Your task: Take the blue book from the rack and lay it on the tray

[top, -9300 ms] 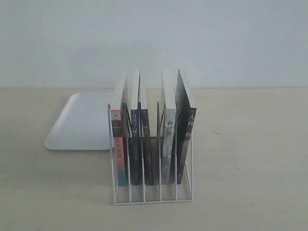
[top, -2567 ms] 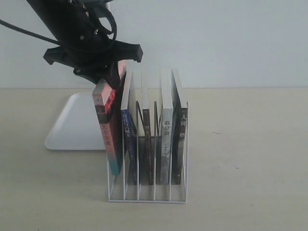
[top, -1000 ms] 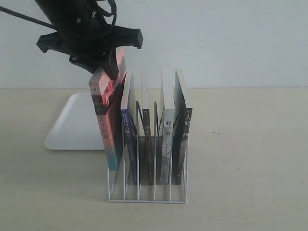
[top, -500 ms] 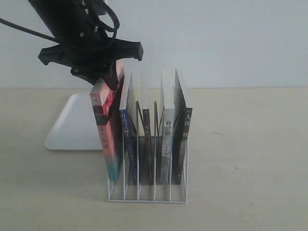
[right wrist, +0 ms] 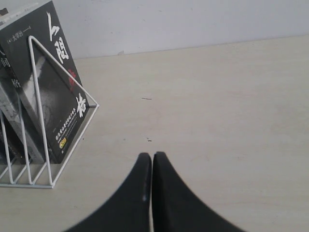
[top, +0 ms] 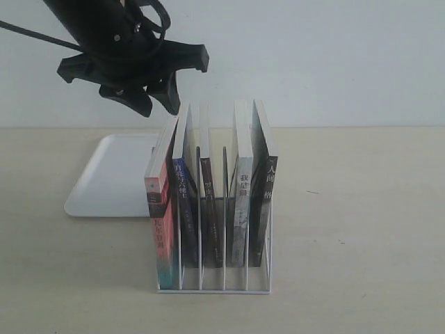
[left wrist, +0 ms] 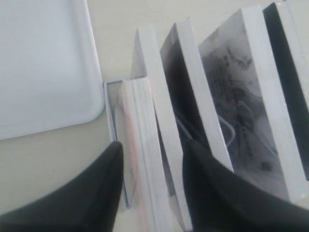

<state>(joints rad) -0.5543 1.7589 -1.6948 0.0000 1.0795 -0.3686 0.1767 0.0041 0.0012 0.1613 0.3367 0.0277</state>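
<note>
The white wire rack holds several upright books. The blue book stands in the second slot from the left, blue spine facing out, next to the pink-red-spined book in the first slot. My left gripper hovers open just above the tops of these two books, holding nothing. In the left wrist view its fingers straddle the pink-edged book and the blue book's page edge. The white tray lies behind the rack on the left. My right gripper is shut and empty over the table.
Three more books fill the rack's other slots, the black-covered one at the right end. The rack's wire frame stands to one side of the right gripper. The tray's rounded corner almost touches the rack.
The pink-red-spined book, held lifted and tilted half a second ago, has dropped back into the first slot. The left gripper has let go of it and now stands open above the books.
</note>
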